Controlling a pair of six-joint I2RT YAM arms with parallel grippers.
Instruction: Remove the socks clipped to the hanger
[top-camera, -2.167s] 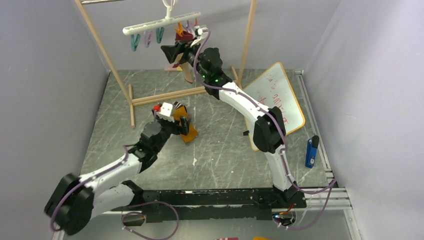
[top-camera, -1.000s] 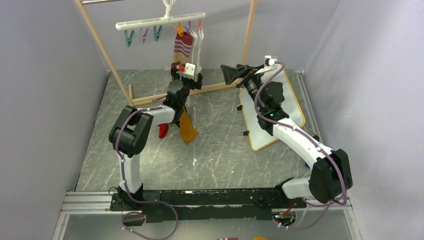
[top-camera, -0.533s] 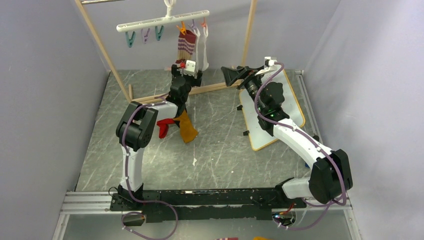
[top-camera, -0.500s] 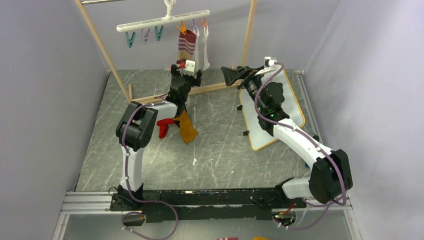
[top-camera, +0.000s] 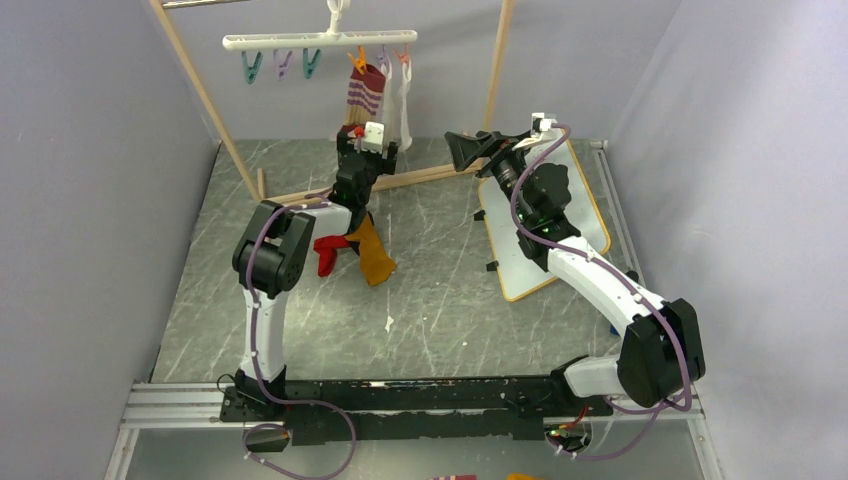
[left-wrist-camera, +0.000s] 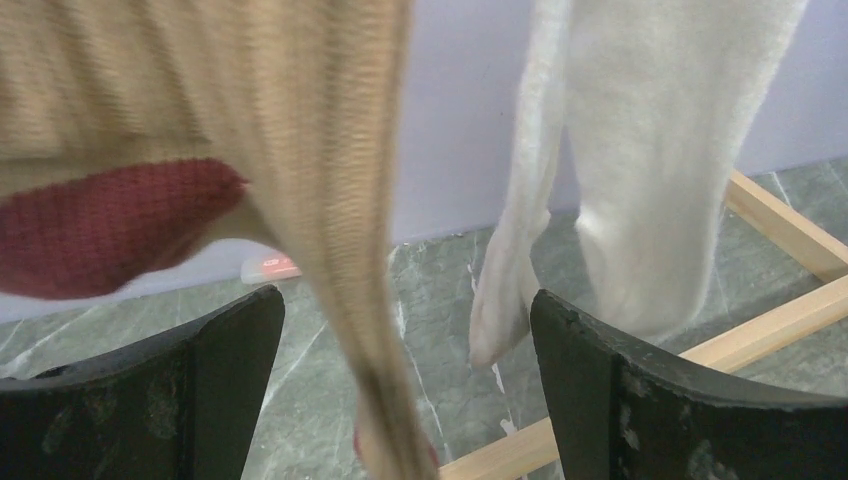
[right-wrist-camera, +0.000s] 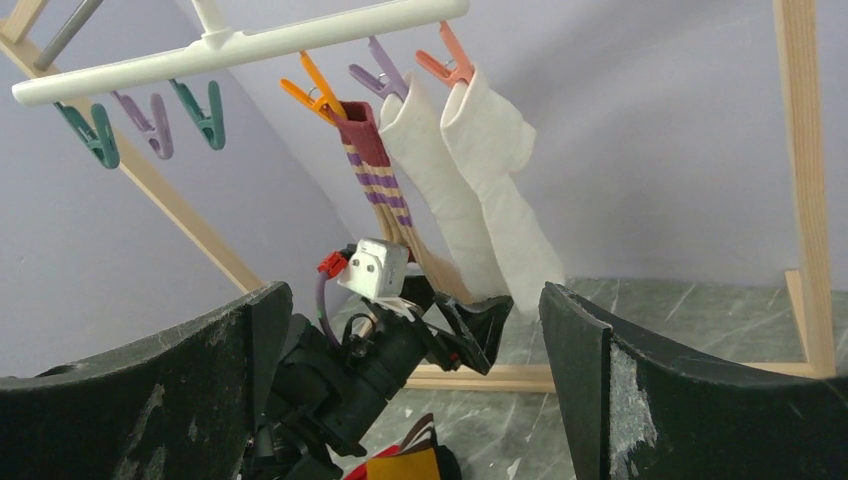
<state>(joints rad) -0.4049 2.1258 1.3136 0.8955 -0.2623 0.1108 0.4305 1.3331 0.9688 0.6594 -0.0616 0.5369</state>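
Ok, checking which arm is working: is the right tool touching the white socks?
Apart. The top view shows the right tool beside the white socks with a clear gap between.

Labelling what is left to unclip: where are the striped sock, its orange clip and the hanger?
striped sock (right-wrist-camera: 387, 196), right wrist view, its banded leg.
orange clip (right-wrist-camera: 312, 90), right wrist view, where its prongs cross.
hanger (right-wrist-camera: 300, 39), right wrist view, its white bar.

White arms (top-camera: 598, 283), black joints (top-camera: 655, 352) — purple cables (top-camera: 512, 190).
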